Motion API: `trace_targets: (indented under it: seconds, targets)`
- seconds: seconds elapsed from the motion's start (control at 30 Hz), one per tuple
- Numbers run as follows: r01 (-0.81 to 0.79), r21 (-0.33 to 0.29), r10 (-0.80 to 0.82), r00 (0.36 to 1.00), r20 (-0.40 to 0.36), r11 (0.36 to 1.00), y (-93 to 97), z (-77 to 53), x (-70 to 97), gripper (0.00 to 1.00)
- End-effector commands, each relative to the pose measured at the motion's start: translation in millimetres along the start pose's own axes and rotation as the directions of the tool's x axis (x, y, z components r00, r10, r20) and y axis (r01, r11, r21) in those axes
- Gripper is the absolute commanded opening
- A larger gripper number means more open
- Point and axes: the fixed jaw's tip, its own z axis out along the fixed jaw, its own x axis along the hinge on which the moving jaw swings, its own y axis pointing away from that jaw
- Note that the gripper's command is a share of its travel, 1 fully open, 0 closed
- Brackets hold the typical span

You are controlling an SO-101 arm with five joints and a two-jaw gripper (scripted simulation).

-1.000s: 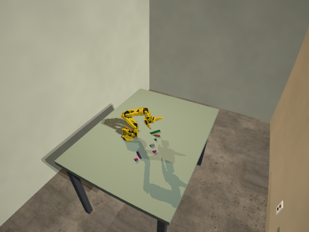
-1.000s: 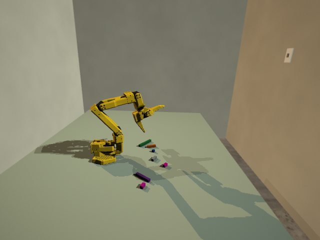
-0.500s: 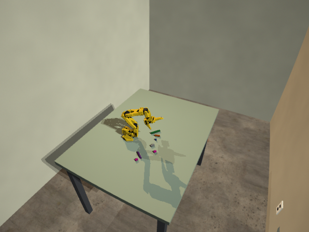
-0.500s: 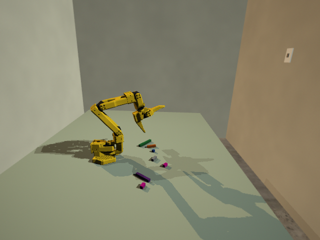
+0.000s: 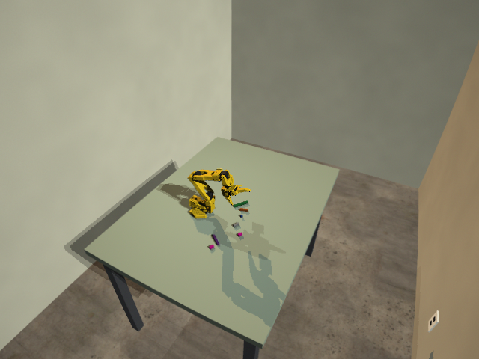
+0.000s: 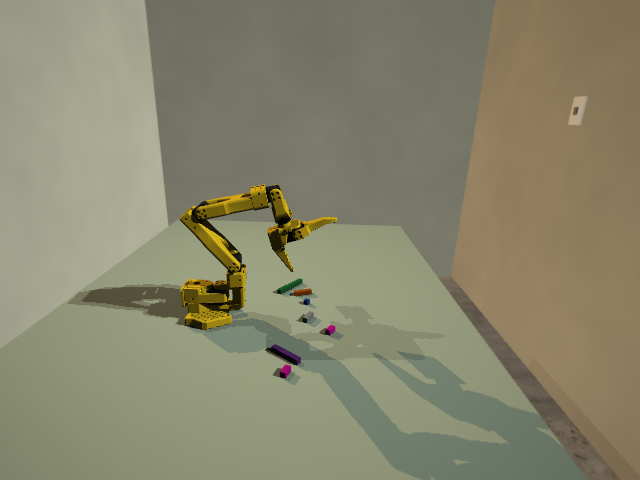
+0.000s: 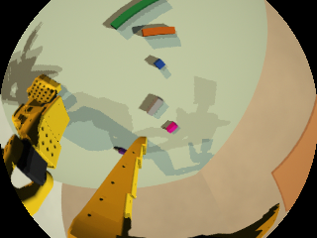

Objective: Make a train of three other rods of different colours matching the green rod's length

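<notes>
My yellow arm holds its gripper (image 6: 310, 242) wide open and empty in the air, above the green rod (image 6: 289, 285). The green rod lies flat on the table, also in the top view (image 5: 240, 203) and at the top of the wrist view (image 7: 138, 11). Beside it lie an orange rod (image 6: 302, 291) (image 7: 158, 31), a small blue rod (image 6: 306, 301) (image 7: 158, 63), a grey rod (image 6: 308, 316) (image 7: 154, 103) and a magenta rod (image 6: 329, 329) (image 7: 172, 127). They lie apart from each other. Nearer the camera lie a purple rod (image 6: 285, 354) and a second magenta rod (image 6: 284, 370).
The arm's base (image 6: 209, 304) stands left of the rods. The table's right edge (image 6: 465, 320) runs beside a tan wall. A grey wall stands behind the table.
</notes>
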Motion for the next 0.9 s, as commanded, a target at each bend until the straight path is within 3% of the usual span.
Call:
trace_targets:
  seconds: [0.0, 0.2, 0.87]
  targets:
    - [-0.085, 0.046, 0.086, 0.996, -0.019, 0.995, -5.5, -5.7, 12.2, 1.0]
    - [-0.143, 0.049, 0.145, 0.989, -0.035, 0.988, -4.9, -5.9, 21.5, 1.0]
    - [-0.146, 0.049, 0.148, 0.988, -0.036, 0.988, -4.9, -6.0, 22.0, 1.0]
